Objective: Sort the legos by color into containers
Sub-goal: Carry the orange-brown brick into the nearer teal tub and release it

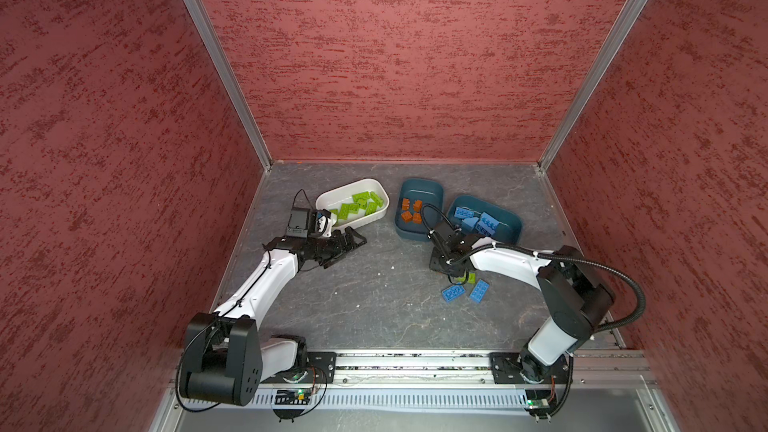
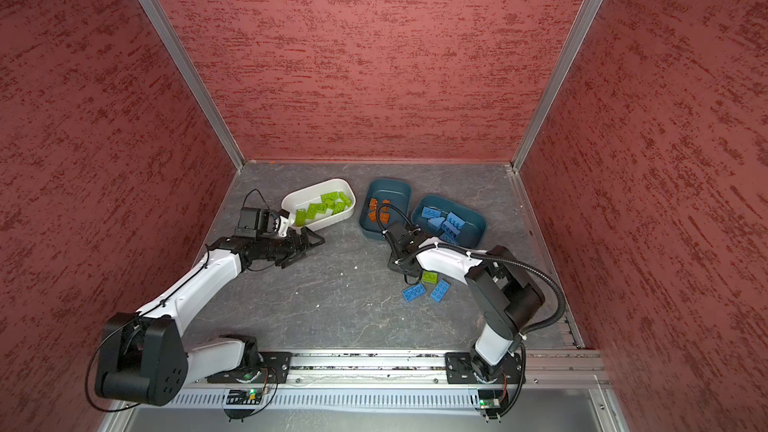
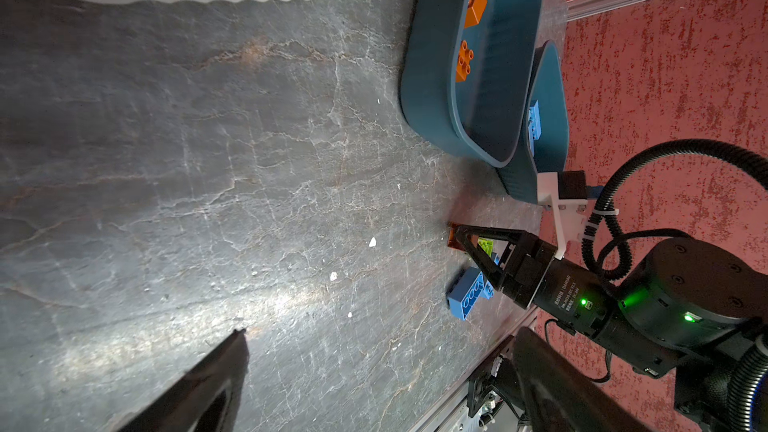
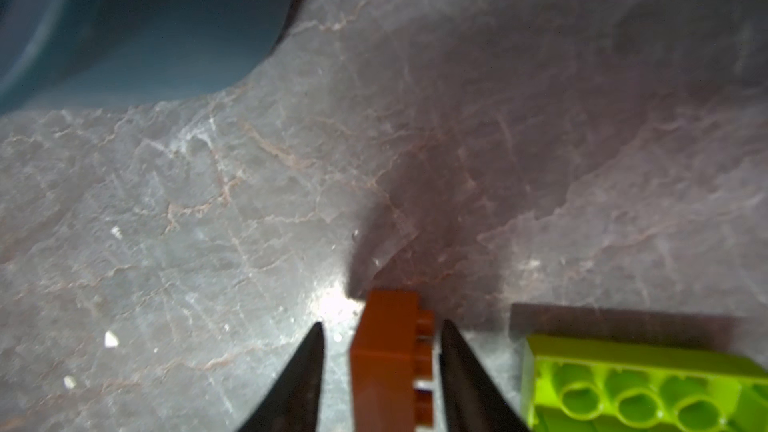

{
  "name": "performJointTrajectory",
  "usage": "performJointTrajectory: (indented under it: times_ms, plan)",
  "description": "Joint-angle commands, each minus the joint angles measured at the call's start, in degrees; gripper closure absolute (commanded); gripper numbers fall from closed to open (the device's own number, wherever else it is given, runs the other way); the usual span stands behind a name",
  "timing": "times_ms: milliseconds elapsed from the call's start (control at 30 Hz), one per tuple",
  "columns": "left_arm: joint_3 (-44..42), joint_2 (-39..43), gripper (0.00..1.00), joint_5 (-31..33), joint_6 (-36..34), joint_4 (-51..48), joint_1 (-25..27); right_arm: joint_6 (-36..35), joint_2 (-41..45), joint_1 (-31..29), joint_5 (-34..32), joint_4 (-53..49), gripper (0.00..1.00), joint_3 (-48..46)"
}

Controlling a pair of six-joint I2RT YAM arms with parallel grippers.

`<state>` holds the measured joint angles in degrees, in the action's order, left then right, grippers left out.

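On the left, the left gripper (image 1: 347,252) is held well above the grey table (image 1: 374,317), just in front of the white tub (image 1: 328,201). Its two black fingers are spread as wide as they go, and they hold nothing. The white tub holds a heap of green bricks (image 1: 361,203). Next comes the first teal tub (image 1: 419,188), near the white one but not touching it. It holds a few orange-brown bricks (image 1: 411,211). Just in front of this tub, the right gripper (image 4: 382,323) points down at the table. In both top views the right arm (image 1: 507,261) hides its fingers, but the right wrist view shows them well. They stand on both sides of one small orange-brown brick (image 4: 384,363) that rests on the table on its side. One finger touches the brick's bumps. We see a thin gap between the other finger and the brick's flat side, so the gripper is open a little and not squeezing the brick. Just beside this brick lies a loose green brick (image 4: 623,384), and we can see its round holes. Two loose blue bricks (image 1: 453,293) lie next to each other, a bit nearer to the front rail (image 1: 415,361), one bumps up, the other with its hollow underside up. Farthest right is the second teal tub (image 1: 510,228), pressed up against the first, with blue bricks (image 1: 478,220) inside.
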<state>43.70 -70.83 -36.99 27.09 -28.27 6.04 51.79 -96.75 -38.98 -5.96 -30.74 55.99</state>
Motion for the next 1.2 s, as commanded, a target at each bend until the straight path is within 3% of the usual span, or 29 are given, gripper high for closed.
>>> performJointTrajectory:
  times_ms: [0, 133, 500, 767, 1000, 1100, 1167]
  plan:
    - [-0.42, 1.13, 0.0, 0.61, -1.43, 0.39, -0.51, -1.67, -0.82, 0.04, -4.52, -3.24, 0.65, 1.71]
    - [-0.31, 1.13, 0.0, 0.45, -1.51, 0.15, -0.6, -3.29, 0.15, 0.05, -6.59, -5.77, 0.75, 3.21]
    - [1.17, 1.44, 0.0, -2.57, 1.16, 2.18, -0.42, -12.29, 1.98, 3.17, -2.28, -4.87, 0.79, 16.46]
    - [2.57, 0.94, 0.0, -3.81, 3.71, 4.64, 0.73, -18.8, -10.53, 9.95, 1.16, -0.23, 0.8, 29.95]
    - [2.99, 0.51, 0.0, -3.23, 3.85, 4.29, 1.37, -22.04, -23.34, 12.72, -0.04, 1.27, 0.79, 41.42]
    - [2.88, 0.71, 0.0, -2.95, 3.8, 4.06, 1.47, -22.6, -26.79, 13.22, -0.31, 1.3, 0.74, 45.05]
    - [2.84, 0.77, 0.0, -2.86, 3.67, 3.76, 1.44, -23.07, -28.1, 13.32, -0.18, 0.59, 0.64, 46.79]
